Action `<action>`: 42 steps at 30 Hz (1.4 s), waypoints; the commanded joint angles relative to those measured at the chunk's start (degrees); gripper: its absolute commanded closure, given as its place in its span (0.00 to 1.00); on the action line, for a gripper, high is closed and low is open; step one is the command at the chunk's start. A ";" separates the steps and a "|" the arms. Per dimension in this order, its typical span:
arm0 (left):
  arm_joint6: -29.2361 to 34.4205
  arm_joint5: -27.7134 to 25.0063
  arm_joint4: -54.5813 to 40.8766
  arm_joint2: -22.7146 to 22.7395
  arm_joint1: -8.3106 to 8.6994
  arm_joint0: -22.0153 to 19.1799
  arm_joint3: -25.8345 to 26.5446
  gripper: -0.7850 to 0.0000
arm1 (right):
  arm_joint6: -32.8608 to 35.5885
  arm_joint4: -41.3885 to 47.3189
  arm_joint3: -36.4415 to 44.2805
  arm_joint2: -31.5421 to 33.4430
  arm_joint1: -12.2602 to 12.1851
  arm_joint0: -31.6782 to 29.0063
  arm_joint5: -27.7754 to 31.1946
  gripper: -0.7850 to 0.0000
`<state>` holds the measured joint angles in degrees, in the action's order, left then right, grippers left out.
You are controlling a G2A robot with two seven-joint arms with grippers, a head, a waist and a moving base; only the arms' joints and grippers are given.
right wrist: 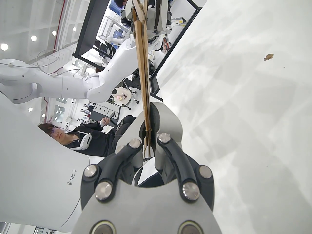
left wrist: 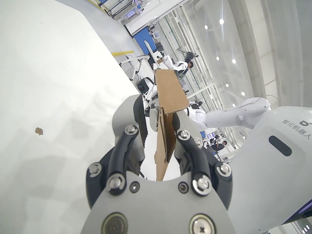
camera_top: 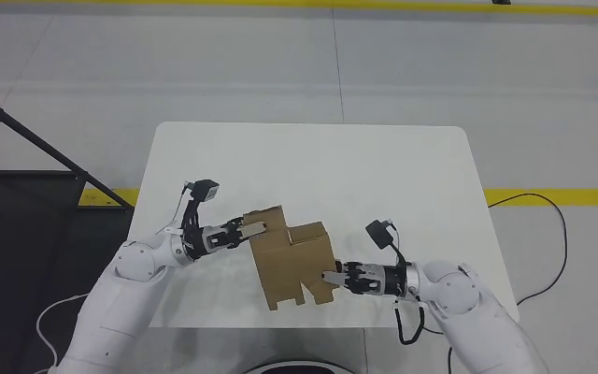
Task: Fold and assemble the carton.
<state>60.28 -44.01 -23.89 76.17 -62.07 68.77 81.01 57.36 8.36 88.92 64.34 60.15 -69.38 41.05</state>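
Note:
A brown carton (camera_top: 290, 257), partly folded, hangs over the front of the white table (camera_top: 374, 168) between my two grippers. At the carton's left end sits my left gripper (camera_top: 245, 230); in the left wrist view a flap (left wrist: 168, 98) stands edge-on between its fingers (left wrist: 181, 125), against one finger with a visible gap to the other. At the carton's lower right corner my right gripper (camera_top: 329, 278) is shut on it; the right wrist view shows its fingers (right wrist: 160, 120) pinching the cardboard edge (right wrist: 142, 57).
A small brown cardboard scrap (left wrist: 39, 131) lies on the table, also visible as the scrap (right wrist: 268, 56) in the right wrist view. The table's back half is bare. A black frame (camera_top: 37, 150) stands off the table's left side.

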 commanded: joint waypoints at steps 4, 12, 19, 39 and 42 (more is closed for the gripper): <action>-0.41 -0.41 -0.20 -0.35 0.22 -0.08 0.06 0.73 | -0.31 -0.10 0.02 -0.16 -0.12 0.11 -0.08 1.00; -1.10 -1.09 -0.54 -0.83 0.58 -0.17 0.15 1.00 | -0.96 -0.31 0.19 -0.42 -0.31 0.12 -0.11 1.00; -1.55 -1.54 -0.90 -1.30 0.84 -0.38 0.34 1.00 | -1.92 -1.08 0.44 -0.55 -0.46 0.16 0.07 0.61; -6.26 -6.26 1.93 -0.83 1.53 -1.77 1.49 1.00 | -9.65 -7.23 3.54 2.27 -1.18 -2.34 3.37 0.00; -8.27 -8.13 0.92 -0.88 1.52 -1.08 2.65 1.00 | -10.79 -8.90 4.54 3.41 -1.42 -3.46 3.17 0.00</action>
<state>52.47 -51.63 -21.45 75.30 -60.53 67.46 83.24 46.58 -0.58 93.41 67.66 58.75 -72.79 44.37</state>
